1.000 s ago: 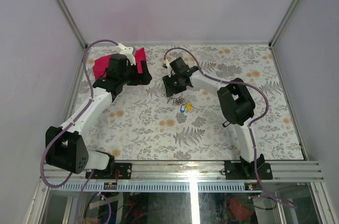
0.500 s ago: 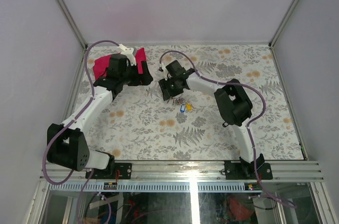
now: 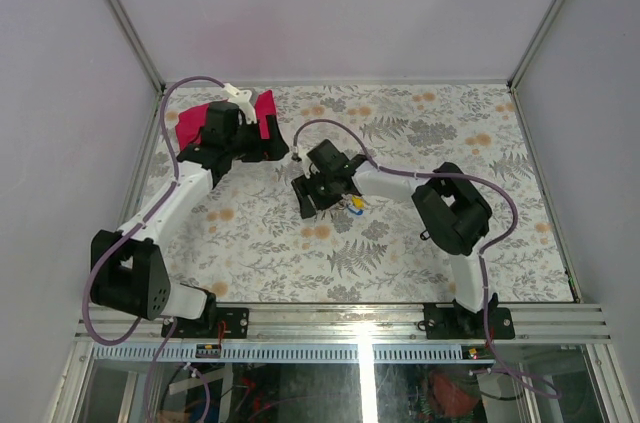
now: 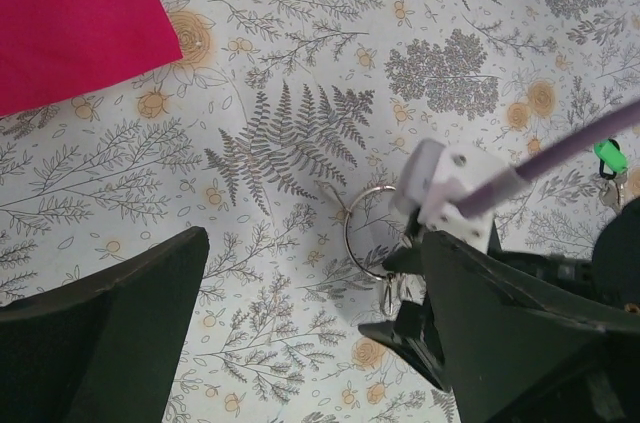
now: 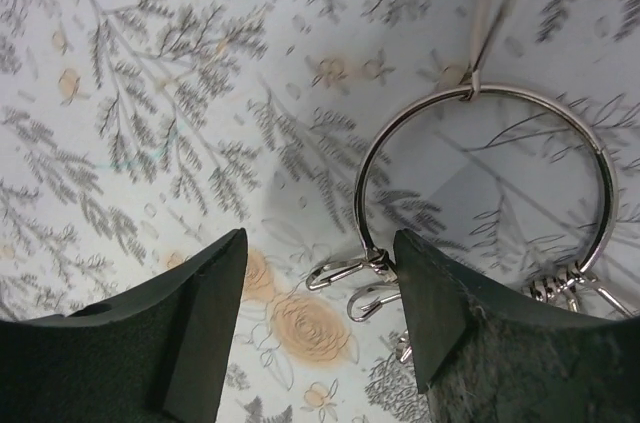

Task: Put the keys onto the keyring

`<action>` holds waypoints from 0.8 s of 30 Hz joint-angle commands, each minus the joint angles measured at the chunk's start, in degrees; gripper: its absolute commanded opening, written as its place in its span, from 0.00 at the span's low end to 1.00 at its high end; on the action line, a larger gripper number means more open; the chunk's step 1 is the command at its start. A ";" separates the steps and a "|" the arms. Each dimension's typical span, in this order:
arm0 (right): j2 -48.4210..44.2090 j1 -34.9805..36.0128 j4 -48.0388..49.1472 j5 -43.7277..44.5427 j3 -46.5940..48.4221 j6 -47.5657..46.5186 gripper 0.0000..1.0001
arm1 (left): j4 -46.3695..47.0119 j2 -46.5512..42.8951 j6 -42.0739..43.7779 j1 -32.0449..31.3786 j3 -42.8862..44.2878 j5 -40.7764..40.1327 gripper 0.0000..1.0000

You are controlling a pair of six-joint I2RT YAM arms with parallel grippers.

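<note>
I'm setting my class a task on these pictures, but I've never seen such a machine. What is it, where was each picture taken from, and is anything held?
Two white-and-black robot arms are bolted to a flower-patterned table. The wide picture looks down from above; the other two come from a camera on each wrist. The left gripper hangs open near a pink cloth. The right gripper is open above the thin silver metal keyring. Small keys with coloured tags lie close by. Nothing is held.

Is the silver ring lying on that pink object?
No, the keyring lies on the flowery tablecloth, well apart from the pink object.
</note>
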 commanded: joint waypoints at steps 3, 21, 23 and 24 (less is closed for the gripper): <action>-8.97 0.43 6.02 0.14 -4.74 1.34 0.71 | 2.67 1.04 -0.42 0.87 1.16 1.09 0.90; -20.46 -11.17 3.07 -7.37 -17.42 -1.20 0.61 | -0.68 4.70 1.67 -1.52 3.23 0.65 0.88; -20.15 -11.22 4.09 -12.29 -18.55 -0.85 0.66 | -1.08 4.97 1.82 -1.62 3.53 0.88 0.88; -19.99 -11.22 4.44 -12.77 -19.14 -0.52 0.67 | -1.18 5.15 1.93 -1.65 3.62 0.91 0.88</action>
